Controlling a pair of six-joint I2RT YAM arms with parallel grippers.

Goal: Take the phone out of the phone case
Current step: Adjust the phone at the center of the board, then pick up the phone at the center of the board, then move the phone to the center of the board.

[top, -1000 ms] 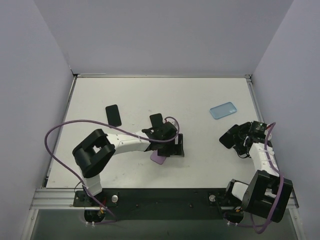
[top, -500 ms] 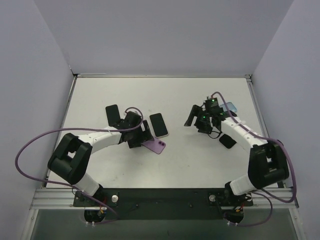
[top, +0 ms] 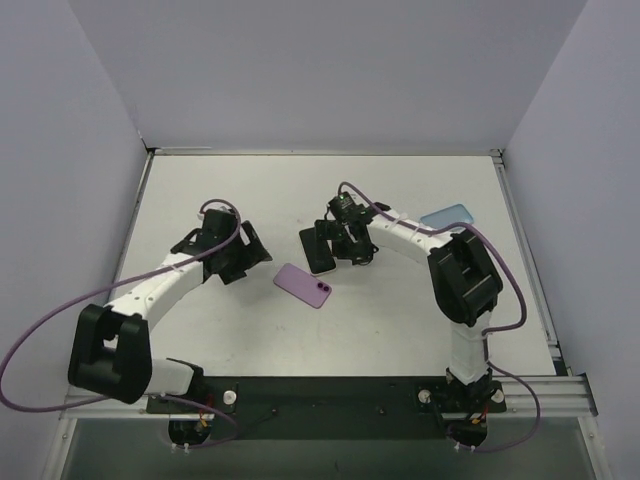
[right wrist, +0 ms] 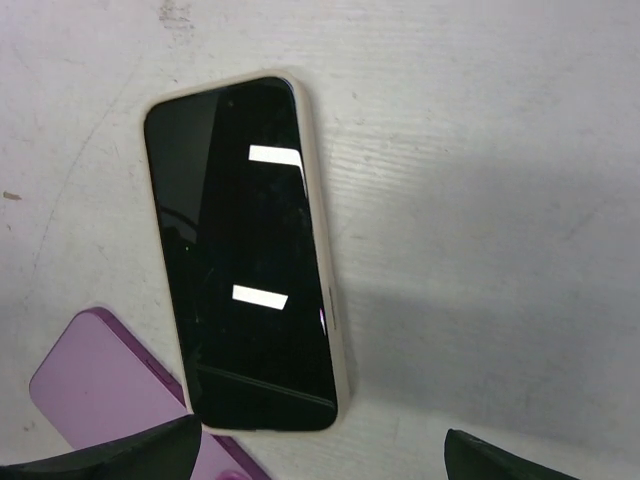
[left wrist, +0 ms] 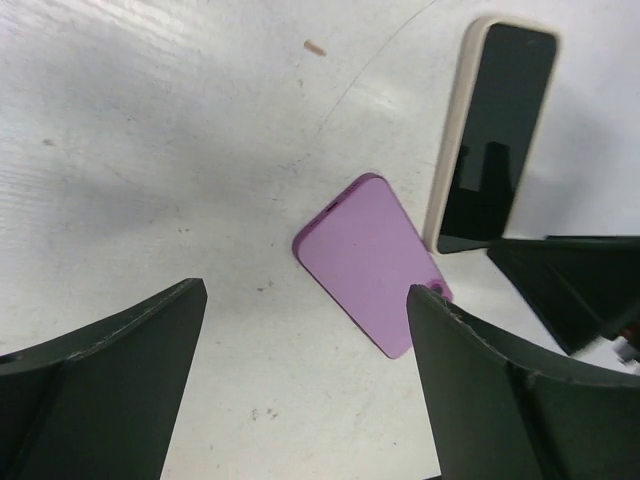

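Phone [right wrist: 240,260] inside cream case [right wrist: 331,300] | left tool [left wrist: 305,330] agape, empty | right tool [right wrist: 320,448] agape, empty

- a light blue case [top: 447,217] lies flat near the far right corner of the bench.
- the white bench [top: 400,320] looks scuffed, and a small tan speck [left wrist: 314,47] lies on it.
- pale lilac walls [top: 320,70] enclose three sides.

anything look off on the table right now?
Nothing damaged or spilled. The purple item lies skewed, one corner right by the near end of the cream-cased phone; whether they touch is unclear.
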